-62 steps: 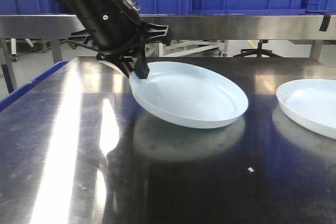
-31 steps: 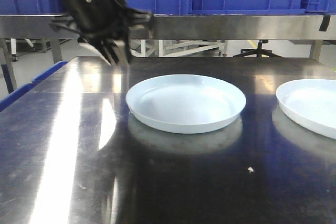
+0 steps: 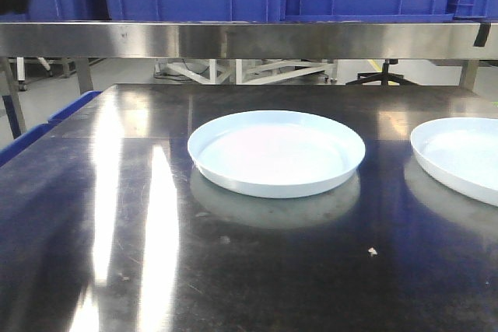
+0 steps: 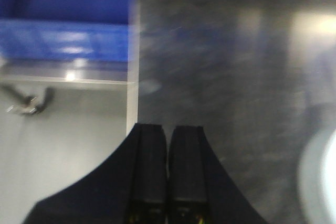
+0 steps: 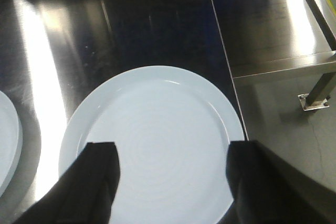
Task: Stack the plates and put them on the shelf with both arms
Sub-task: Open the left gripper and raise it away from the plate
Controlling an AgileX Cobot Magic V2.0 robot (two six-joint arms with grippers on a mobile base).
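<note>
Pale bluish-white glossy round plate (image 3: 276, 153) flat on dark steel tabletop (image 3: 156, 254), second identical plate (image 3: 459, 153) apart. Left black claw (image 4: 168, 129) pinched closed, empty; right black claw (image 5: 170, 150) spread wide, empty, over second plate.

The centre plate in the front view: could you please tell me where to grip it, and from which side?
I'd pinch the low upturned rim at the left edge of the centre plate, from above with one finger inside and one outside. It lies flat on the table, so nothing fits underneath, and the other plate sits to its right.
</note>
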